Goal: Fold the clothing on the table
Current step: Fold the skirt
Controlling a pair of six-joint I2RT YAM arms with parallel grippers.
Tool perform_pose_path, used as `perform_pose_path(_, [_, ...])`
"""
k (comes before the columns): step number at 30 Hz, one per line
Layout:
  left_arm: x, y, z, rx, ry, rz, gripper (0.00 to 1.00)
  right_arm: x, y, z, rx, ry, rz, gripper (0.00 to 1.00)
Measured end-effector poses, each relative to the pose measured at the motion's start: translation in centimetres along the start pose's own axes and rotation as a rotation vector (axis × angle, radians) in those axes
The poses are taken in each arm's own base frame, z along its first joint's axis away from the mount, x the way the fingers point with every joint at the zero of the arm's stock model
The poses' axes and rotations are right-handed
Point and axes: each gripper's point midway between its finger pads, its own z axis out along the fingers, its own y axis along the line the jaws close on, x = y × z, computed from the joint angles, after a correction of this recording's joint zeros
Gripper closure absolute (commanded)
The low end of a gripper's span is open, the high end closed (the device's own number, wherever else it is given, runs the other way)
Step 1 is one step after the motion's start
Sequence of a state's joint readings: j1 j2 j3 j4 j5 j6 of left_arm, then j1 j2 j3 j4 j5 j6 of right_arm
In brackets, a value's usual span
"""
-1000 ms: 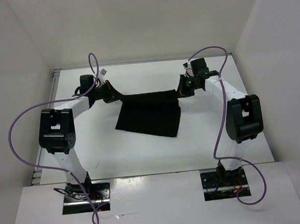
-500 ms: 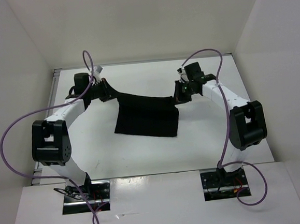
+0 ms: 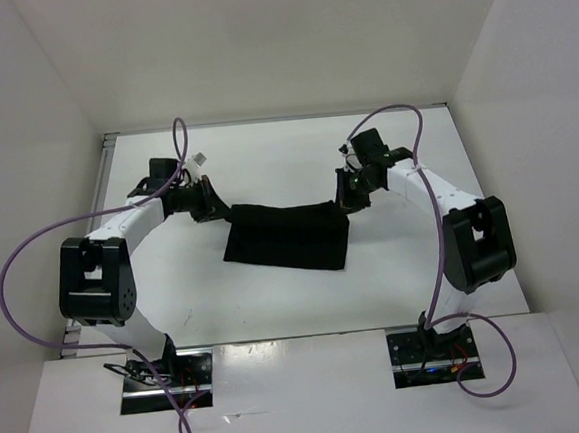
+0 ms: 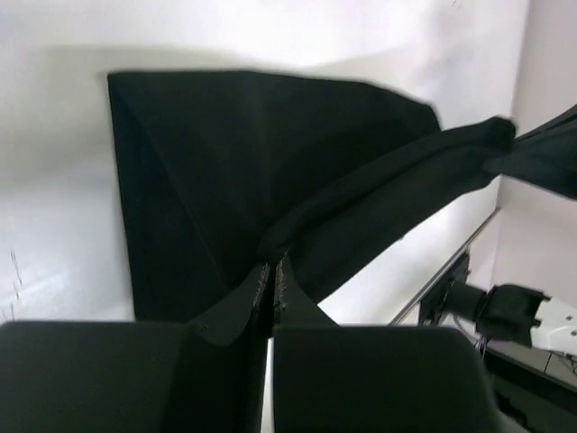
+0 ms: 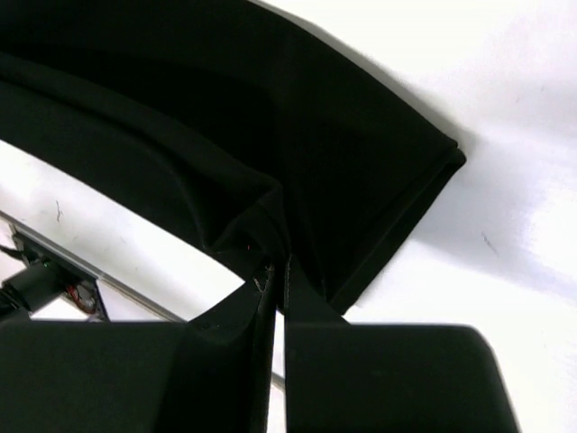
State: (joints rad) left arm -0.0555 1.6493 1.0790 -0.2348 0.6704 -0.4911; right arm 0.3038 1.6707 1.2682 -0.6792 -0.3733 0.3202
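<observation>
Left wrist and right wrist, unlike top external: left claw (image 4: 272, 269), right claw (image 5: 276, 271) both tight on clothing (image 3: 289, 239).

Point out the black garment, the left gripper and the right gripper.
black garment (image 3: 289, 239), top view, middle of the panel lying flat.
left gripper (image 4: 272, 269), left wrist view, between the fingertips pinching the garment.
right gripper (image 5: 278, 271), right wrist view, between the fingertips pinching the garment.

Bright, even overhead light is washing my white table (image 3: 296, 296) toward glare, the clothing (image 4: 225, 162) is casting a soft grey shadow, and my wrist views are blurring up close.
</observation>
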Motion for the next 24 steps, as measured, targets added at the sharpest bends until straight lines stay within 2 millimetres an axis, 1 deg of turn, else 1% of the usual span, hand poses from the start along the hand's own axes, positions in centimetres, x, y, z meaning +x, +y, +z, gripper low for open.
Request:
perform_pose_path(2, [1.2,0.3,0.0,-0.015,0.039,-0.002,0.92,0.7,-0.1,0.1,0.006,0.023,0.004,0.92])
perform_pose_path(3, [1.8,0.5,0.0,-0.022,0.059,-0.002,0.89,1.3,-0.2,0.2,0.015,0.04,0.008,0.87])
perform_pose_path(4, [2.9,0.6,0.1,-0.029,0.092,-0.008,0.79,1.7,-0.4,0.3,0.022,0.054,0.012,0.79])
perform_pose_path(5, [3.6,0.7,0.1,-0.033,0.11,-0.015,0.77,2.5,-0.7,0.4,0.035,0.077,0.022,0.78])
perform_pose_path(7, [5.5,0.9,0.0,-0.044,0.163,-0.021,0.7,3.8,-1.2,0.4,0.055,0.118,0.035,0.73])
perform_pose_path(8, [6.7,1.0,-0.3,-0.049,0.195,-0.023,0.69,4.5,-1.5,0.4,0.067,0.143,0.048,0.7])
perform_pose_path(10, [8.5,0.8,-0.9,-0.054,0.239,-0.037,0.69,5.8,-1.9,0.2,0.085,0.186,0.072,0.69])
perform_pose_path(12, [9.8,0.2,-1.9,-0.047,0.269,-0.032,0.66,6.9,-2.1,-0.7,0.109,0.214,0.101,0.67])
perform_pose_path(13, [10.2,-0.3,-2.4,-0.041,0.273,-0.03,0.66,7.1,-2.0,-1.4,0.12,0.212,0.111,0.66])
perform_pose_path(15, [10.3,-1.6,-3.4,-0.018,0.262,-0.014,0.65,6.9,-1.4,-3.1,0.121,0.178,0.114,0.66])
perform_pose_path(17, [9.9,-2.7,-4.2,0.004,0.238,0.008,0.65,5.8,-0.3,-5.3,0.107,0.1,0.109,0.71])
perform_pose_path(19, [8.8,-3.7,-4.7,0.016,0.211,0.032,0.65,4.3,0.7,-6.4,0.088,0.036,0.104,0.75])
perform_pose_path(20, [8.1,-4.0,-4.6,0.02,0.197,0.046,0.65,3.6,1.1,-6.6,0.077,0.01,0.103,0.77])
perform_pose_path(21, [7.3,-4.3,-4.6,0.023,0.182,0.059,0.65,2.8,1.4,-6.3,0.067,-0.012,0.104,0.8])
perform_pose_path(22, [6.6,-4.5,-4.4,0.025,0.17,0.067,0.65,2.4,1.4,-6.0,0.064,-0.018,0.113,0.82])
perform_pose_path(24, [4.7,-4.6,-3.4,0.031,0.143,0.086,0.65,1.6,1.1,-4.1,0.063,-0.011,0.135,0.86])
